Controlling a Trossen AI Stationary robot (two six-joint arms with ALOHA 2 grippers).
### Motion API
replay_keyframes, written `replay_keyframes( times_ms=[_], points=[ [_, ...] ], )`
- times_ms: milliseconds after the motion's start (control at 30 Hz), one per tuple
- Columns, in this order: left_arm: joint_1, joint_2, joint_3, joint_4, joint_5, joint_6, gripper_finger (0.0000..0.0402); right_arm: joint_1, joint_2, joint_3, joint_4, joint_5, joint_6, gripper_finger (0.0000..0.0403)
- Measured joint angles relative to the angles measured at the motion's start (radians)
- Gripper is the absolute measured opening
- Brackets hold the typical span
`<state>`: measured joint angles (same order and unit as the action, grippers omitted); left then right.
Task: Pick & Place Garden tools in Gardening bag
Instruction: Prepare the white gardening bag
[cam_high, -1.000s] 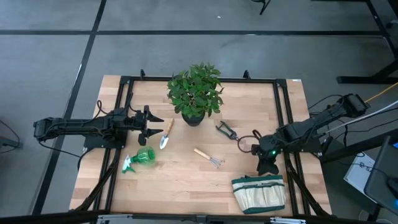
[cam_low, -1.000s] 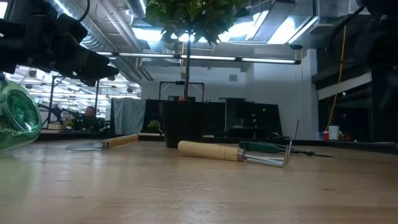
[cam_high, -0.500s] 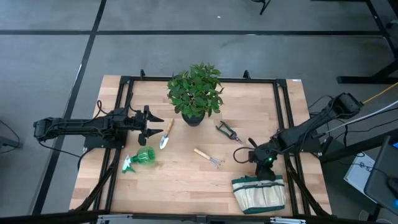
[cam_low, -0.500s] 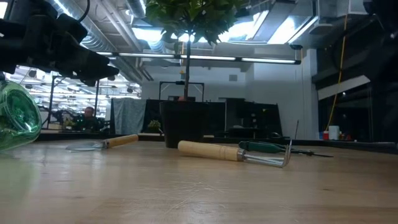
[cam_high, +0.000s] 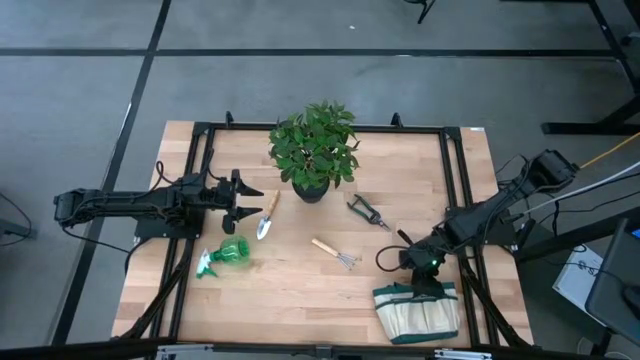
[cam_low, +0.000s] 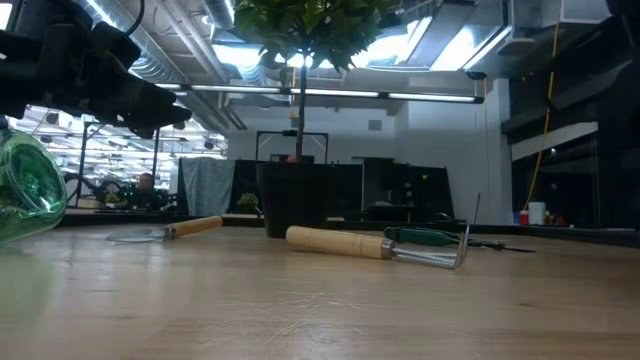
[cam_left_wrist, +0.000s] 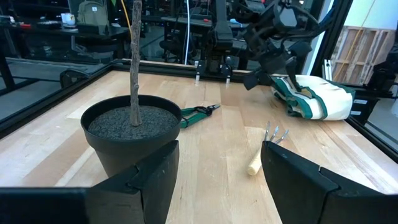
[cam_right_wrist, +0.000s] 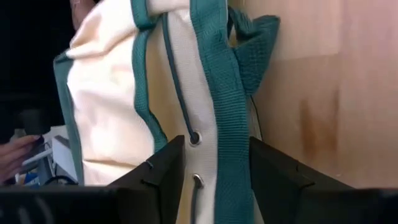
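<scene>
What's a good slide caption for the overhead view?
Right tool hangs over the bag at the table's near edge; left tool waits beside the trowel, with spray bottle, rake and shears untouched.

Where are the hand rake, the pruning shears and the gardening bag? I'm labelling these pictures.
hand rake (cam_high: 325, 246), high view, on its wooden handle.
pruning shears (cam_high: 361, 209), high view, on the dark handles.
gardening bag (cam_high: 418, 313), high view, on its cream canvas side.

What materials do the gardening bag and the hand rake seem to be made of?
The gardening bag looks like matte cream canvas with woven green webbing trim and small metal eyelets. The hand rake seems to have a pale, smooth wooden handle, with faint grain, and thin shiny prongs, probably steel.
</scene>
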<state>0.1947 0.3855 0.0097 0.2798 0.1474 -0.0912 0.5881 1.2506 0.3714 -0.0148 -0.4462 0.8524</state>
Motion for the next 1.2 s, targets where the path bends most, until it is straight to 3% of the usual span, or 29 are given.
replay_keyframes(
  times_ms=[233,533,867,1200],
  points=[
    [0.0,0.0,0.0,0.0,0.0,0.0,0.0224,0.036,0.019,0.0,0.032,-0.004,0.021,0.0152],
    [0.0,0.0,0.0,0.0,0.0,0.0,0.0224,0.037,0.019,0.0,0.047,-0.032,0.069,0.0011],
    [0.0,0.0,0.0,0.0,0.0,0.0,0.0224,-0.006,-0.004,0.0,0.049,-0.122,0.106,0.0004],
    [0.0,0.0,0.0,0.0,0.0,0.0,0.0224,-0.108,-0.06,0.0,0.016,-0.134,0.101,0.0003]
  ],
)
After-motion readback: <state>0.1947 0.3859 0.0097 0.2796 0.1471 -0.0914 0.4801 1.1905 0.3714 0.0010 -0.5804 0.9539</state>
